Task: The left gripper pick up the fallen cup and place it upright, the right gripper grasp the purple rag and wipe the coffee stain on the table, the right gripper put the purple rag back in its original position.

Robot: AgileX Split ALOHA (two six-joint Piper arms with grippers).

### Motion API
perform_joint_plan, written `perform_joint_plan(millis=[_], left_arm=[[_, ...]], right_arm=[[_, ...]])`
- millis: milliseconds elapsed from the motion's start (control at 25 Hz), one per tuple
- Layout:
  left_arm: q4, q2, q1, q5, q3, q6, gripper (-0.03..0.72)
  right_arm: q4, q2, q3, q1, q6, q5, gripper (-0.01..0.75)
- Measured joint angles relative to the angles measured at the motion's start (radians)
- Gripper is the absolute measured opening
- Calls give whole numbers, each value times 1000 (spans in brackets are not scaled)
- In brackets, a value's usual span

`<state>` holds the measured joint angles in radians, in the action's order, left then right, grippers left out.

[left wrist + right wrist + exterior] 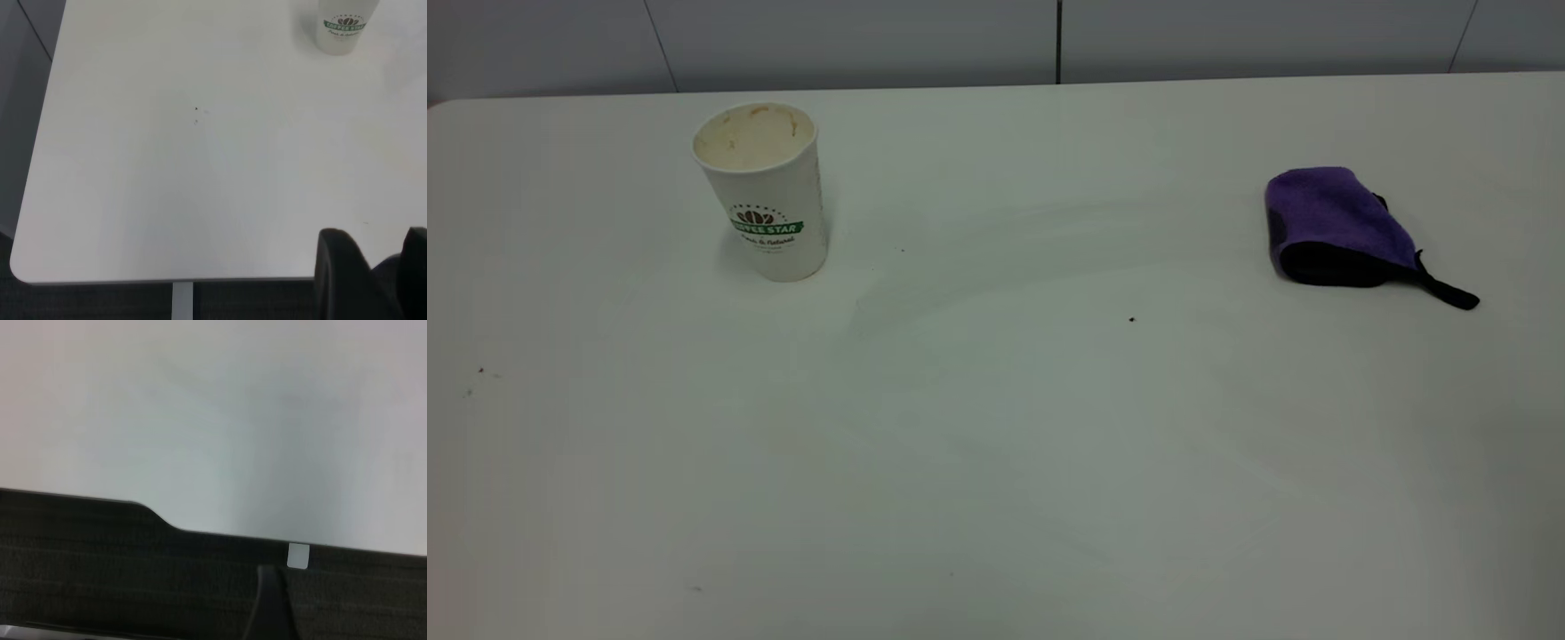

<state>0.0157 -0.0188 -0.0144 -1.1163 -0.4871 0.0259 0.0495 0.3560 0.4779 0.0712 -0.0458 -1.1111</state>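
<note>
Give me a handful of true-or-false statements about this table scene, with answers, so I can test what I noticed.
1. The cup stands upright on the table. True.
2. The purple rag lies spread flat right beside the cup. False: it is bunched up on the far side of the table from the cup, well apart from it.
3. A large dark coffee puddle sits between cup and rag. False: only faint wipe streaks and a tiny dark speck show there.
4. The left pincer grips the cup. False: it hangs near the table's edge, far from the cup, holding nothing.
5. The cup's inside is stained brown. True.
6. No robot arm shows in the exterior view. True.
</note>
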Motion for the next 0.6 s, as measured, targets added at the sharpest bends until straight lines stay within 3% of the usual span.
perform_joint_plan(millis=[320,600], left_arm=[[0,0,0,0,0,0,240],[0,0,0,0,0,0,240]], right_arm=[[-9,-20,-1,-1,7,4,596],[-20,-229,-1,-2,18,3,574]])
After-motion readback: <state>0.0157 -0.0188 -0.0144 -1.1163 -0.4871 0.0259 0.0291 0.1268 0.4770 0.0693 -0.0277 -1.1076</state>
